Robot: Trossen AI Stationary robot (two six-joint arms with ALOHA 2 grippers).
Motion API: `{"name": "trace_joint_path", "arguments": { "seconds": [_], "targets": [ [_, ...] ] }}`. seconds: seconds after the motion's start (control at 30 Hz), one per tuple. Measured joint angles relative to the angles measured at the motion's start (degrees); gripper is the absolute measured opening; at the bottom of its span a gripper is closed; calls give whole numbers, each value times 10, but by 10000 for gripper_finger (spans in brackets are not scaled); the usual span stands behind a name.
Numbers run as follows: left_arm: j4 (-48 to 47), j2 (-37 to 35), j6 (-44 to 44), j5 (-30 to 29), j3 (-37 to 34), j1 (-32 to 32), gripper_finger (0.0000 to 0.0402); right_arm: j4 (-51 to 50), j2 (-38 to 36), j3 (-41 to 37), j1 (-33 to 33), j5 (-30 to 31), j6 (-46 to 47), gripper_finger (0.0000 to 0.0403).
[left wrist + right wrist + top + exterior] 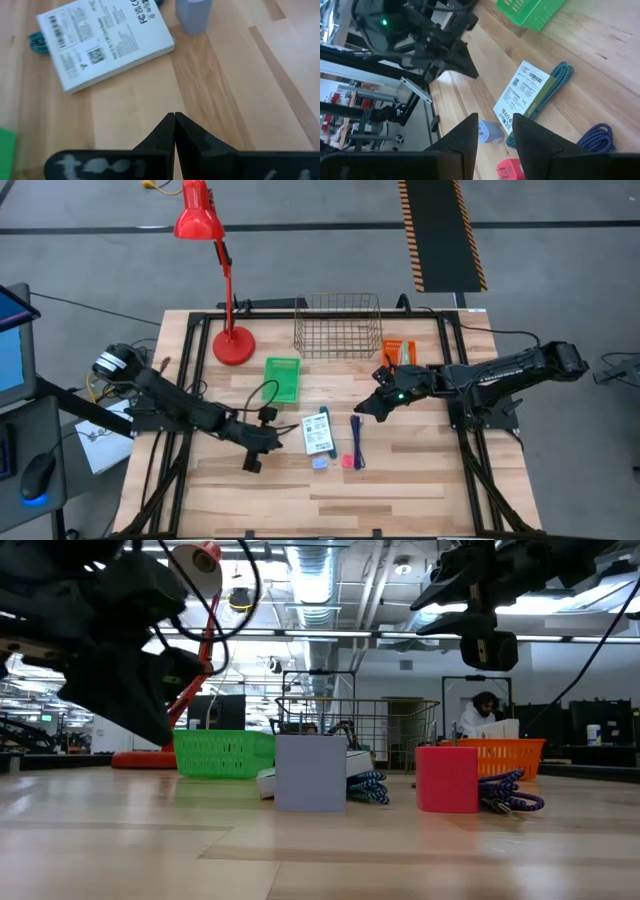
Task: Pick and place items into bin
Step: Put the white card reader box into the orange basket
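Note:
One white printed card pack (pixel 317 432) lies flat on the wooden table, also in the left wrist view (pixel 105 42) and the right wrist view (pixel 522 97); a second pack does not show. A slim teal cord (pixel 554 85) lies along and partly under the pack. A slim dark-blue cord (pixel 357 442) lies to its right. A tiny light-blue piece (pixel 319 464) and a pink-red piece (pixel 347 461) stand near the pack's near end. My left gripper (pixel 174 120) is shut and empty, just left of the pack. My right gripper (pixel 495 127) is open and empty, high above the far end of the dark-blue cord.
A green basket (pixel 283 378), a wire basket (pixel 338 325) and an orange basket (pixel 398 352) stand toward the far side. A red desk lamp (pixel 232 345) stands at the far left. A person (pixel 485 715) shows in the room beyond the table.

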Motion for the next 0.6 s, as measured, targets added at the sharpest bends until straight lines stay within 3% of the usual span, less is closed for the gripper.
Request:
{"name": "trace_joint_path", "arguments": {
  "seconds": [0.33, 0.6],
  "targets": [
    [-1, 119, 8, -5, 66, 0, 0, -11, 0, 0, 1, -20, 0, 117],
    [-1, 137, -29, -47, 84, 2, 0, -50, 0, 0, 17, -16, 1, 117]
  ]
}}
